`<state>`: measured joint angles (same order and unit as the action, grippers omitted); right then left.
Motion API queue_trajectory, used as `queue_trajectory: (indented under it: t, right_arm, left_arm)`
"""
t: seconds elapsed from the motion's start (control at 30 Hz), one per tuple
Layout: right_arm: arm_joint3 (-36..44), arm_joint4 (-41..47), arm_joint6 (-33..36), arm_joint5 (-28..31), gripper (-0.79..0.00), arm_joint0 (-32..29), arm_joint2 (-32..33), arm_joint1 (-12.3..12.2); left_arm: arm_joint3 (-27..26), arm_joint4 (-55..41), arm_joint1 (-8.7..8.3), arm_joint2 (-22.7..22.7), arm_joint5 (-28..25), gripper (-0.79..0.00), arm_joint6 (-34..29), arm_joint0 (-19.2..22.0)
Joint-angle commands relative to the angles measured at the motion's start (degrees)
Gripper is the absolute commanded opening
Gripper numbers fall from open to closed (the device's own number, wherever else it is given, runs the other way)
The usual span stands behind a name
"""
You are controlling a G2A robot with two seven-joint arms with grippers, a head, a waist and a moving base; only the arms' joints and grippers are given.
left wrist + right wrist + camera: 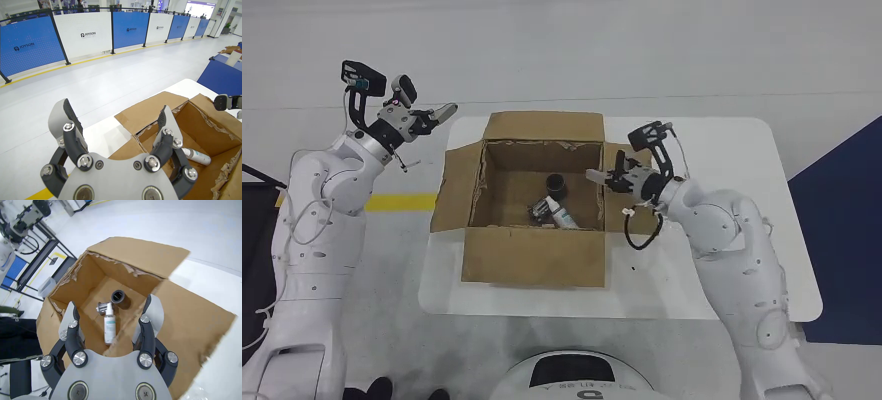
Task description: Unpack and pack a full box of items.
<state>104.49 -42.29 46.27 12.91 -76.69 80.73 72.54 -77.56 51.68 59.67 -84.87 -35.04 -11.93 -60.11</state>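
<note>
The left gripper [440, 113] [115, 110] is held up to the left of the brown cardboard box [532, 258] [200, 130] [121, 275], near its far-left corner and apart from it; its grey fingers with black ribbed pads are spread wide and hold nothing. The box stands open on the flat white table [722, 150] [105, 130], towards the table's left side; its flaps [542, 127] are folded outward, and the cardboard lining along the inner rim is torn and ragged. Three items rest on the box floor, grouped together: a small silver ribbed cylindrical part [540, 211] [101, 308] on the left of the group; a white spray bottle with a teal label [564, 214] [196, 156] [109, 327] lying on its side just to the right of it, its nozzle end against the ribbed part; a black cylindrical container [556, 184] [121, 299] just beyond these two, near the middle of the floor; whether it touches them cannot be told. The right gripper [600, 178] [111, 303] is at the right wall of the box, raised over the rim and pointed towards the interior; its fingers are spread apart and grip nothing, and the three items lie below and between them in the right wrist view. One dark finger pad [220, 102] of this gripper appears over the far side of the box in the left wrist view.
</note>
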Motion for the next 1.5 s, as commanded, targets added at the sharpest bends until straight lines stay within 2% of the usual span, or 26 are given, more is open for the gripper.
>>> queue_trajectory:
  t: [0.0, 0.07, 0.3, 0.37, 0.43, 0.5, 0.93, 1.07, 1.47]
  right_arm:
    - [1.34, 0.24, 0.15, -1.50, -0.336, -3.01, 4.13, -0.48]
    - [2.33, -0.87, 0.41, -3.74, -0.379, -5.36, 6.98, -0.87]
    - [7.69, -5.66, 3.24, -15.56, -0.314, -14.32, 15.61, -1.75]
    - [8.49, -7.39, 4.51, -19.52, -0.332, -16.37, 17.46, -1.89]
    - [8.64, -8.46, 6.17, -23.08, -0.394, -17.67, 18.26, -1.94]
    - [8.06, -10.37, 8.14, -25.11, -0.400, -18.47, 18.88, -2.11]
    - [2.74, -19.25, 14.97, -36.93, -0.453, -16.49, 17.90, -2.43]
    - [-0.94, -20.49, 16.80, -39.08, -0.465, -14.25, 17.81, -2.51]
    - [-5.00, -23.96, 18.27, -43.15, -0.517, -11.83, 17.14, -2.55]
  left_arm:
    - [0.00, 0.00, 0.00, 0.00, 0.00, 0.000, 0.00, 0.00]
    - [0.00, 0.00, 0.00, 0.00, 0.00, 0.000, 0.00, 0.00]
    - [0.00, 0.00, 0.00, 0.00, 0.00, 0.000, 0.00, 0.00]
    - [0.00, 0.00, 0.00, 0.00, 0.00, 0.000, 0.00, 0.00]
    - [0.00, 0.00, 0.00, 0.00, 0.00, 0.000, 0.00, 0.00]
    - [0.00, 0.00, 0.00, 0.00, 0.00, 0.000, 0.00, 0.00]
    - [0.00, 0.00, 0.00, 0.00, 0.00, 0.000, 0.00, 0.00]
    - [0.00, 0.00, 0.00, 0.00, 0.00, 0.000, 0.00, 0.00]
    - [0.00, 0.00, 0.00, 0.00, 0.00, 0.000, 0.00, 0.00]
